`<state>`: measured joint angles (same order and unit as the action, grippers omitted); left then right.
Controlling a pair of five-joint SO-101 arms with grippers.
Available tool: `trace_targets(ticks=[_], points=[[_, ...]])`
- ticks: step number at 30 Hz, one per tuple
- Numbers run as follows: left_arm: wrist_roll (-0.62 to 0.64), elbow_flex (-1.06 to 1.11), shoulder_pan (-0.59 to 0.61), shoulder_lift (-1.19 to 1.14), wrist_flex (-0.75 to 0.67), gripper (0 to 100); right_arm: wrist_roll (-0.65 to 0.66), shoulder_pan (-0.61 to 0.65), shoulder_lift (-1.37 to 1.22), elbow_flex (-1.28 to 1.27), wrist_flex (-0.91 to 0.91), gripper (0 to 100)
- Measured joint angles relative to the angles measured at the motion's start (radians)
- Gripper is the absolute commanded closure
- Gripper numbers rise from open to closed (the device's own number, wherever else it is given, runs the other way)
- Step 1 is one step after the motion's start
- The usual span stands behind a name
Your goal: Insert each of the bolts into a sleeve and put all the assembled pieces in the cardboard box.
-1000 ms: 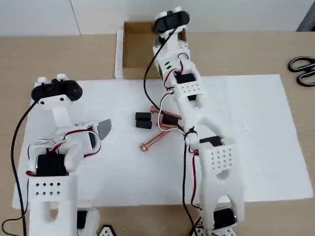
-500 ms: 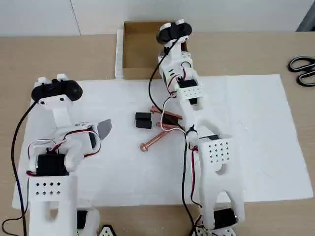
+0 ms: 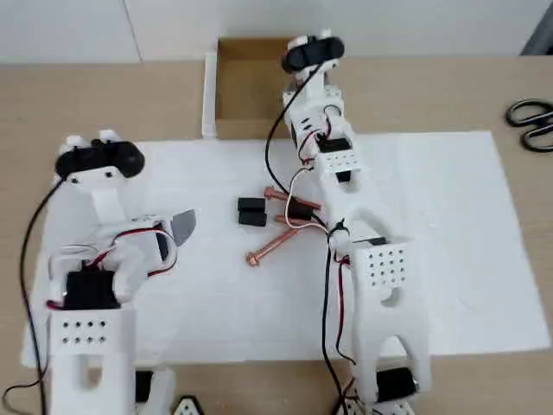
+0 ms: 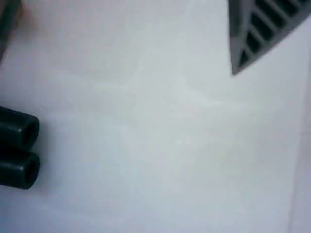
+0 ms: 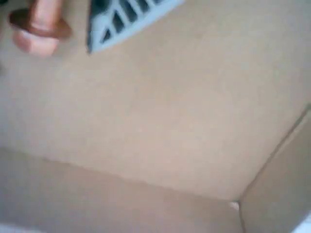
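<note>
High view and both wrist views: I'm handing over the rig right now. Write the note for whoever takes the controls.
Right gripper: shut on a bolt, above the cardboard box; can't tell if it's assembled.
Left gripper: over the white sheet, near two black sleeves.
On the sheet: loose copper bolts and a third sleeve beside the right arm.
Done: one bolt at the box.
Left: release it, sleeve the rest, box them.

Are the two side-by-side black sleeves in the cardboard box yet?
No, both black sleeves lie on the white sheet, outside the cardboard box.
</note>
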<state>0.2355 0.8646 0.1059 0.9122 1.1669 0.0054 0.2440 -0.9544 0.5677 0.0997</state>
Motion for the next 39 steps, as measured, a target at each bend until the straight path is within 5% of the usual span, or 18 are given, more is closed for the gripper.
trace_targets(ticks=[8,27,39], points=[[0.0,0.0,0.0,0.0,0.0,71,0.0,-0.015,0.043,0.0,0.081,85.6],[0.064,0.083,0.0,0.0,0.0,71,0.0,0.069,0.606,0.002,1.091,85.8],[0.292,0.42,0.0,0.0,-0.468,71,0.061,0.218,0.623,0.002,1.435,85.8]])
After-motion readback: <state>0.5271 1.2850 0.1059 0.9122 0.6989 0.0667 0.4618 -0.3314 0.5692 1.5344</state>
